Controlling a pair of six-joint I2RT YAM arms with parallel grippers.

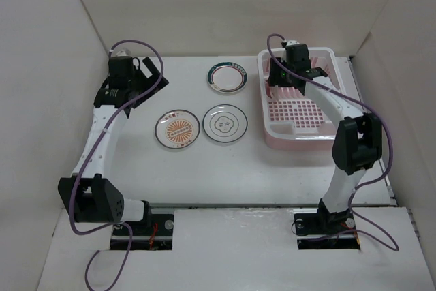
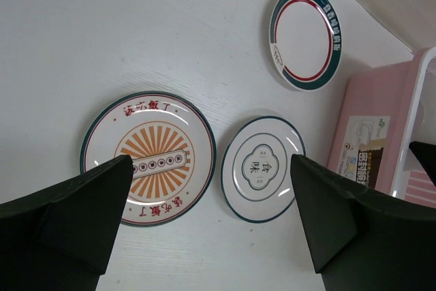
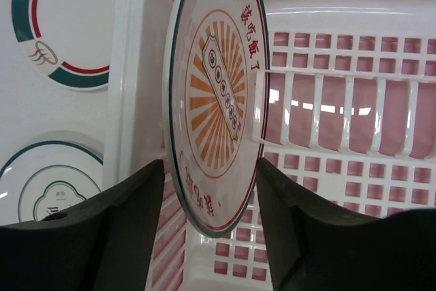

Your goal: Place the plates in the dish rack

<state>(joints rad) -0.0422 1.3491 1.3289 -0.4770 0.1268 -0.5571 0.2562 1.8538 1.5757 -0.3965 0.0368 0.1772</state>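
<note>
A sunburst plate [image 3: 218,93] stands on edge inside the pink-and-white dish rack [image 3: 340,120], near its left wall. My right gripper [image 3: 211,195] is open, one finger on each side of that plate's lower edge. Three plates lie flat on the table left of the dish rack [image 1: 300,140]: a second sunburst plate [image 1: 177,129], a thin-ringed plate [image 1: 224,123] and a green-banded plate [image 1: 227,77]. My left gripper [image 2: 211,216] hangs wide open and holds nothing, high above the sunburst plate [image 2: 150,158] and the ringed plate [image 2: 262,168].
White walls close in the table on the left, back and right. The rack's white rim [image 3: 129,66] runs between the upright plate and the green-banded plate [image 3: 61,25]. The right arm [image 1: 340,114] reaches over the rack's near right side.
</note>
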